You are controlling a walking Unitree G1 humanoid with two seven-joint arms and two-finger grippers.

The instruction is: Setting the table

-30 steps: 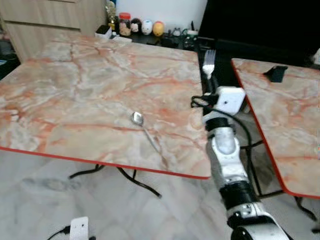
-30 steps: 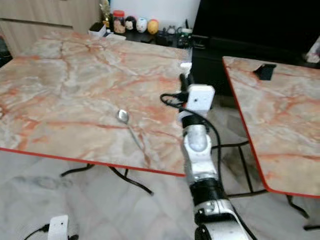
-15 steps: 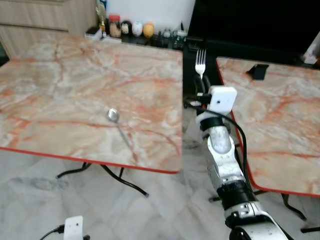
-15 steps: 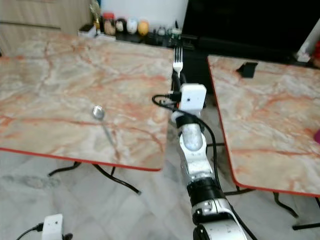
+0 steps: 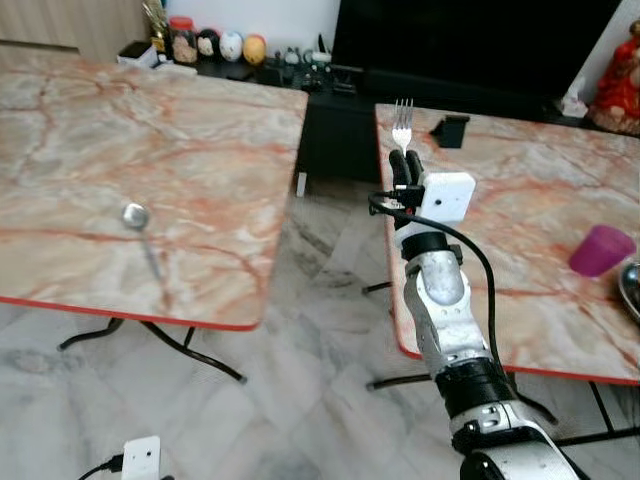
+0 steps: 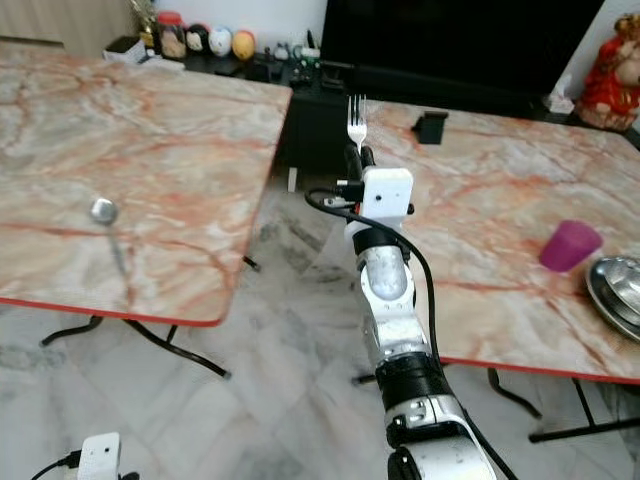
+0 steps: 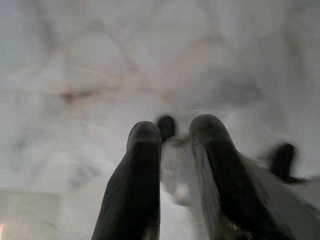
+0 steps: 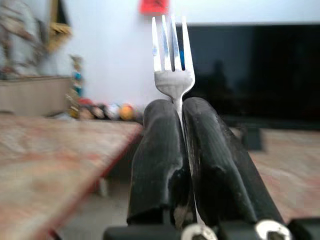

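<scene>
Steel fork (image 8: 172,65) upright, clamped between right gripper (image 8: 181,150) fingers over near edge of right bench (image 6: 500,220), left of pink cup (image 6: 565,246). Left fingers slightly apart. Risk: thin handle slipping, fork dropping floorward.

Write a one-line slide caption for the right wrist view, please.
Right tool pinches a steel fork upright, tines up, before a dark screen.

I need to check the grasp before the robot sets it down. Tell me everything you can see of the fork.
The fork looks like shiny silver metal, with four straight tines pointing up. It stands upright, its neck clamped between the two black fingers of the right gripper, which hide the handle. It is held in the air near the edge of the right-hand marble table, touching nothing else.
</scene>
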